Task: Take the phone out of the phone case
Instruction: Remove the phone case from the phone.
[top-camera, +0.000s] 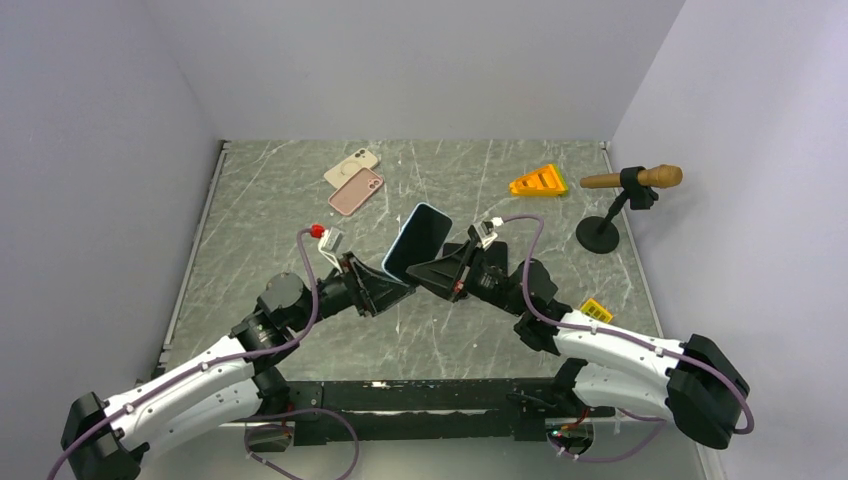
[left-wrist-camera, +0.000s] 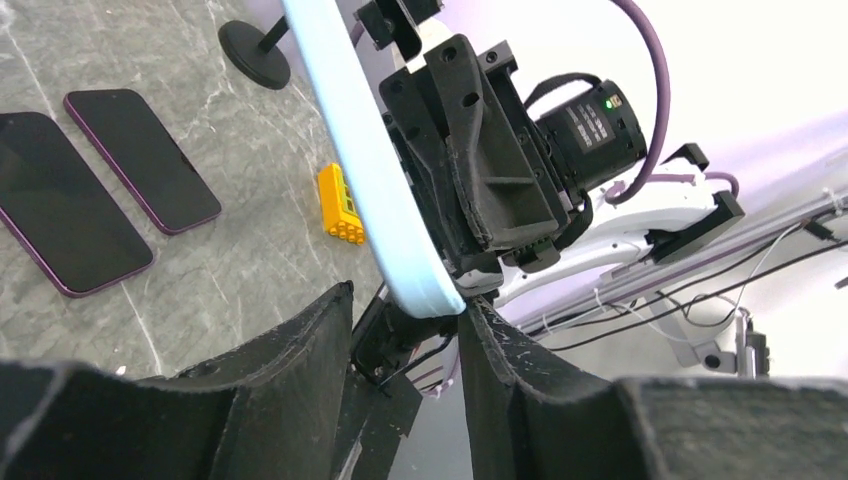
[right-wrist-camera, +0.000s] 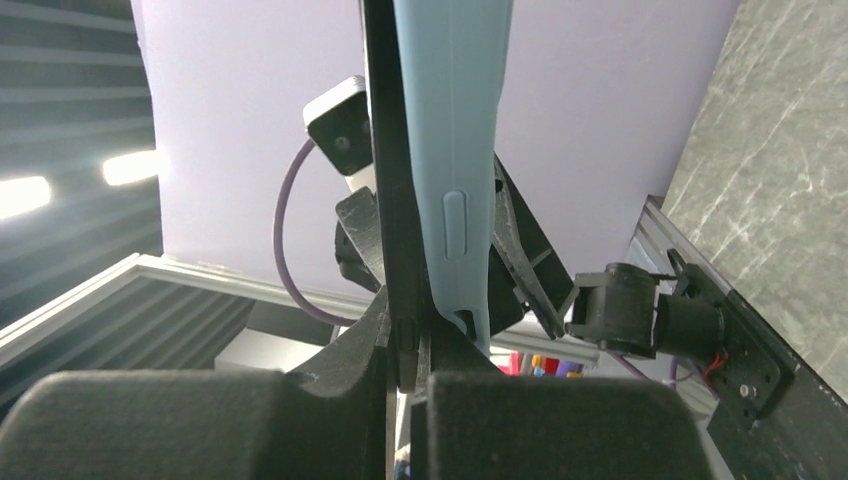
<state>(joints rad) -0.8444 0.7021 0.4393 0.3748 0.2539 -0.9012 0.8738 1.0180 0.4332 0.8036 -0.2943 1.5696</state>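
Reaching inward from the near left, forearm angled toward centre: left hand (top-camera: 393, 285), fingers partly apart around the lower corner of the phone case (left-wrist-camera: 365, 160), with one pad apparently touching that corner and the other just clear of it. Reaching inward from the near right, wrist lifted to matching height: right hand (top-camera: 442, 268), pinched narrow on the lower end of the phone, outside the fingers the case. Held tilted between both hands, raised clear of the surface (top-camera: 500, 335) near its middle, with the phone (top-camera: 418, 240) seated inside. Hidden behind the fingers: the case's bottom edge. Cut off in both wrist views: the case's upper end. Not discernible: whether the left hand actually grips.
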